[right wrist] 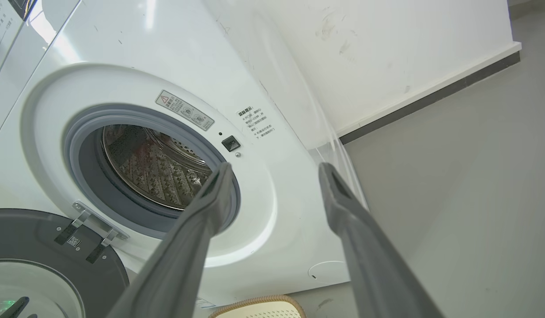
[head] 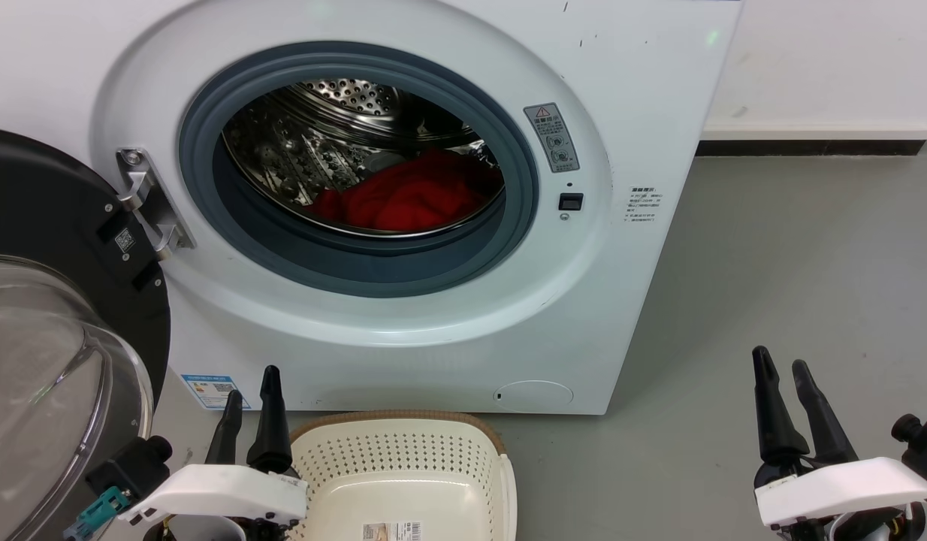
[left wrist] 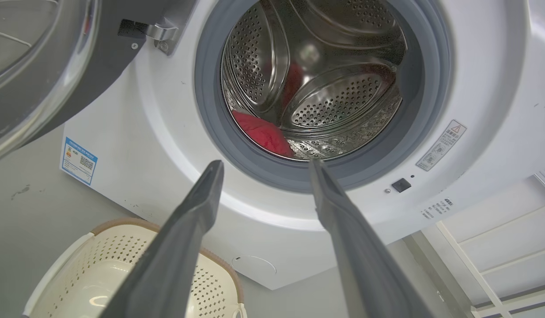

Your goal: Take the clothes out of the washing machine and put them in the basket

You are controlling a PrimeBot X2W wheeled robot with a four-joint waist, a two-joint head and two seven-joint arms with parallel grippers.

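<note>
The white washing machine [head: 403,315] stands with its door [head: 65,330] swung open to the left. Red clothes [head: 415,197] lie bunched at the bottom of the steel drum; the left wrist view shows the clothes [left wrist: 261,132] just behind the grey gasket. The cream basket [head: 403,462] sits on the floor in front of the machine, with nothing in it but a barcode sticker. My left gripper [head: 252,391] is open, low beside the basket's left rim. My right gripper [head: 780,365] is open over the floor to the machine's right. Both hold nothing.
Grey floor [head: 794,270] spreads to the right of the machine, up to a white wall with a dark skirting strip [head: 809,146]. The open door's glass bulge [head: 43,376] stands close to my left arm. In the left wrist view a white frame [left wrist: 497,247] stands at the lower right.
</note>
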